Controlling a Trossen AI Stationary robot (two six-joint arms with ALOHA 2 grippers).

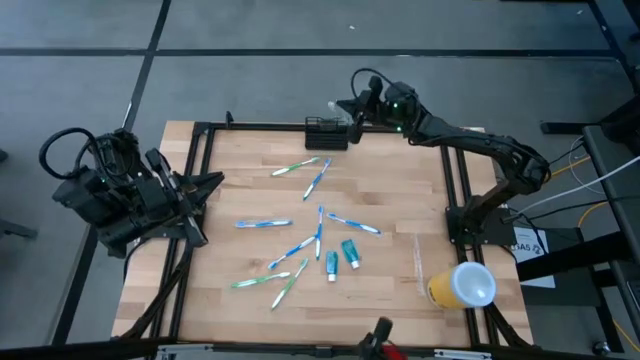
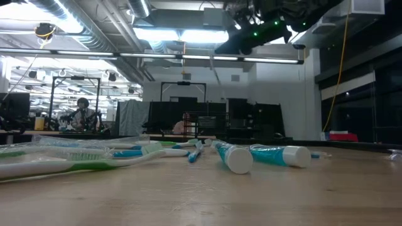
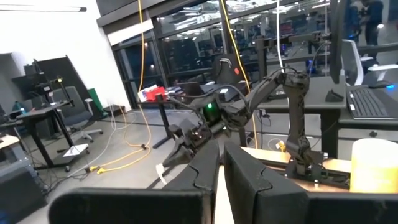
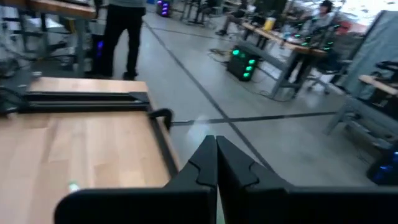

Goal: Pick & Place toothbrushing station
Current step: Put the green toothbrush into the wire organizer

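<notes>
**A:** Which step is it working on here? I'm seeing the toothbrushing station [image 1: 327, 133] sitting at the table's [image 1: 220, 210] far edge, roughly mid-way along it, upright and looking empty as far as I can tell.

**B:** I'm reading it as the middle of a placement. The right gripper [image 1: 347, 108] is hovering just beside the station, on its far side and a bit past the table edge. A thin item in clear wrapping is in it. In the right wrist view its 2 fingers [image 4: 200, 167] are pressed together, tips meeting, with bare floor and the table corner ahead of them.

**A:** And the stuff it's supposed to be loading?

**B:** The rest is lying flat on the table, on the near side of the station — blue toothbrushes [image 1: 314, 178], green ones [image 1: 262, 281] further toward the near edge, another green one close to the station, and 2 small toothpaste tubes [image 1: 341, 259]. None of it is touching the station. A yellow cup with a white lid [image 1: 463, 285] is standing upright well off to the right.

**A:** Left arm?

**B:** The left gripper [image 1: 207, 184] is parked at the table's left edge, fingers [image 3: 200, 174] closed too, holding nothing.

**A:** So the next move?

**B:** My guess — the right arm is needing to swing back over the station, then spread its fingers to let the item go. Those thin handles lying flat are probably going to be fiddly to pinch.
</notes>
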